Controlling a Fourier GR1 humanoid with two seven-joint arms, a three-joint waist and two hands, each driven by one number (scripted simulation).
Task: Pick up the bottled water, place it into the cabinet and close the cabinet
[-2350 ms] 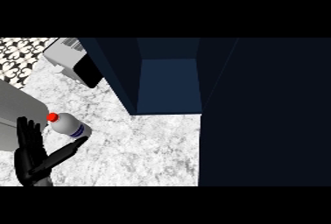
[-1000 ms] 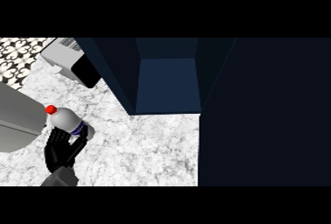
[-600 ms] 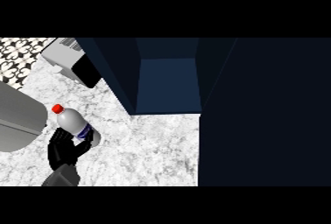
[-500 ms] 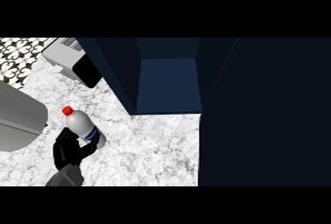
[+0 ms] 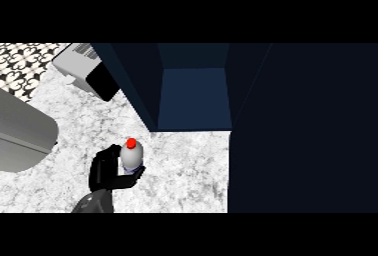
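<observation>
A clear water bottle [image 5: 131, 155] with a red cap and a purple label stands upright in my left hand [image 5: 108, 173], whose black fingers curl round its lower half. The hand sits over the marble counter [image 5: 184, 175], a little below and left of the open dark blue cabinet [image 5: 193, 97]. The cabinet's inside shows as a lighter blue recess. Its large dark door [image 5: 303, 130] stands open and fills the right side of the view. My right hand shows nowhere.
A grey and black toaster-like appliance [image 5: 87, 75] sits at the back left beside the cabinet wall. A grey rounded appliance stands at the left edge. Patterned tiles [image 5: 22, 62] line the far left corner.
My left hand closed round the bottle, then carried it right and slightly toward the cabinet opening. The bottle now stands further from the grey appliance at the left edge.
</observation>
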